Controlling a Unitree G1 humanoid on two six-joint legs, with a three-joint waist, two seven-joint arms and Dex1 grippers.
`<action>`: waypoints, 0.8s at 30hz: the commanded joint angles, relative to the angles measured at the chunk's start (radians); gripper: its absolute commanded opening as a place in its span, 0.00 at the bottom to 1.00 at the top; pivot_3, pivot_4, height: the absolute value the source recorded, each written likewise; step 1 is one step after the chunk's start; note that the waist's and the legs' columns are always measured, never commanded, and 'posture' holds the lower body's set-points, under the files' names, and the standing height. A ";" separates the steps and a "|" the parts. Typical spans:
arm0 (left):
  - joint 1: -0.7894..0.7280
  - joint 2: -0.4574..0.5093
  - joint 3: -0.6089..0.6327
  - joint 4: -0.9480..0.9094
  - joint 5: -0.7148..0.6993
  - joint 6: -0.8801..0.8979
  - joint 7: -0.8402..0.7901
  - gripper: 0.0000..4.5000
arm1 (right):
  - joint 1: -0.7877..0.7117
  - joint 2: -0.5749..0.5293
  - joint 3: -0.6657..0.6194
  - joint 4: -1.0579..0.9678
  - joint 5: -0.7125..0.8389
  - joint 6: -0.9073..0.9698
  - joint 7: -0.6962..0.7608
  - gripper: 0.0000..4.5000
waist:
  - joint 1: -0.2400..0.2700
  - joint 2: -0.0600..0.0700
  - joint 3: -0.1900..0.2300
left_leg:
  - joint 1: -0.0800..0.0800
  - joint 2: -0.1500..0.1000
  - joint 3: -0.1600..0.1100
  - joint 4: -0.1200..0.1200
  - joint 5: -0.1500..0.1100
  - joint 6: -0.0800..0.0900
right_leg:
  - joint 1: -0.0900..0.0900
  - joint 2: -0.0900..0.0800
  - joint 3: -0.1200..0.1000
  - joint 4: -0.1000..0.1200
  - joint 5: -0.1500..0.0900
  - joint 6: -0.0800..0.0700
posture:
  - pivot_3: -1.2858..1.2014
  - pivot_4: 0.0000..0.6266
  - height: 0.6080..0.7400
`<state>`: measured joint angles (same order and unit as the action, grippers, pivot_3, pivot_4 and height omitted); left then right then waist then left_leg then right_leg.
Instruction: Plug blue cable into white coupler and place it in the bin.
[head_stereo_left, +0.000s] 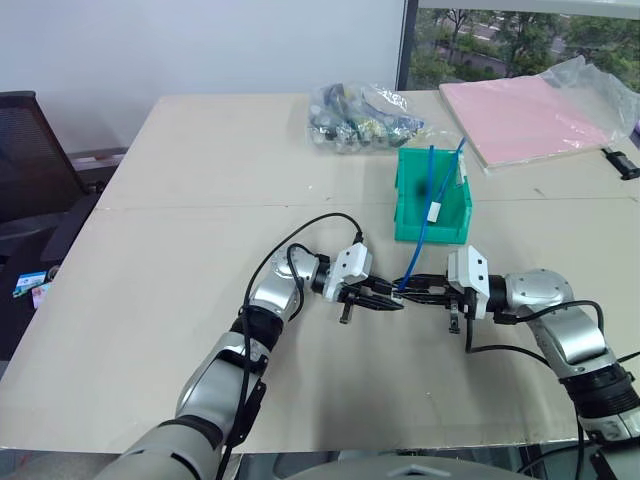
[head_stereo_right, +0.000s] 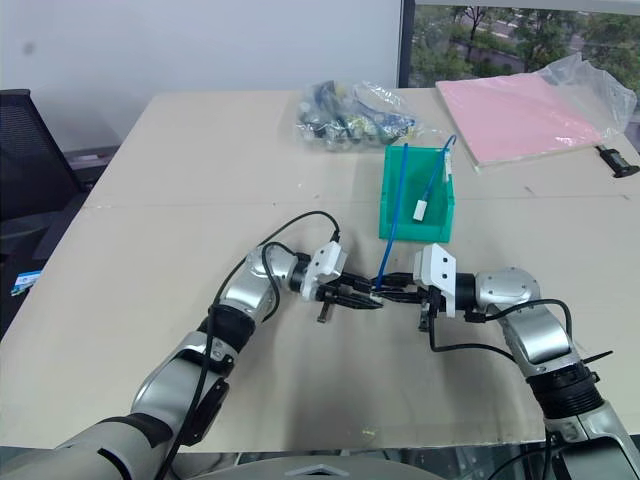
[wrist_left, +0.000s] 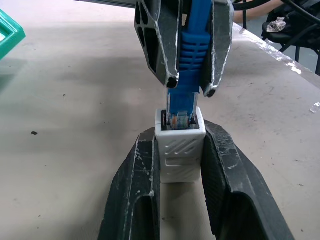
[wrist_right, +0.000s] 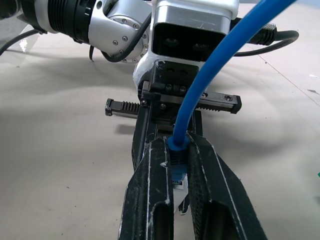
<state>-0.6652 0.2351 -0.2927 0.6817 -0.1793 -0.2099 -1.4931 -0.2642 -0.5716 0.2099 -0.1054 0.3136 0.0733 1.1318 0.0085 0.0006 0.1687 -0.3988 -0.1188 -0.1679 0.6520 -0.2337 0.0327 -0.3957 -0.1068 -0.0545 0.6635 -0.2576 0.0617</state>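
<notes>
Facing each other just above the counter, your two claws meet tip to tip in front of you. Your left claw is clenched on the white coupler, its socket turned toward the other arm. Your right claw is clamped on the blue boot at the near end of the blue cable, and in the left wrist view you can see the clear plug sitting in the mouth of the coupler; how deep it is seated you cannot tell from here.

From that plug the cable climbs away from you and leans against the bin, which stands upright on the counter just beyond the claws. The cable loops over the bin's far wall and comes back down inside, where a second small white piece hangs on its far end.

Farther back, near the far edge, you have a clear bag of mixed parts, and to its right a pink sheet in clear plastic wrap.
</notes>
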 joint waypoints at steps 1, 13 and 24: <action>-0.010 -0.007 0.032 -0.029 -0.026 -0.018 0.004 0.12 | 0.031 -0.007 0.064 0.076 -0.074 -0.011 0.020 0.00 | -0.001 -0.001 -0.001 | 0.000 0.000 0.000 0.000 0.000 0.000 | 0.000 0.000 0.000 0.000 0.000 0.000 | 0.52 0.24 0.91; 0.008 0.004 0.034 -0.049 -0.024 -0.008 0.005 0.12 | 0.042 0.027 0.088 0.147 -0.051 0.002 0.008 0.00 | -0.015 -0.009 -0.014 | 0.004 0.000 0.000 0.000 0.000 0.000 | 0.004 0.000 0.000 0.001 0.000 0.000 | 0.52 0.24 0.91; 0.036 0.015 0.035 -0.086 -0.006 0.011 0.042 0.52 | -0.022 0.024 -0.019 0.000 0.060 0.118 -0.026 0.00 | -0.020 -0.009 -0.014 | 0.003 0.000 -0.001 0.000 0.000 0.000 | 0.002 0.000 0.000 0.000 0.000 0.000 | 0.52 0.24 0.91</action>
<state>-0.6401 0.2482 -0.2759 0.6412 -0.1776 -0.1876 -1.4762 -0.2805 -0.5335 0.2105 -0.0739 0.3654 0.1725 1.1076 -0.0119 -0.0080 0.1548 -0.3963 -0.1186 -0.1684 0.6523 -0.2338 0.0329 -0.3933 -0.1070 -0.0543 0.6639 -0.2574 0.0614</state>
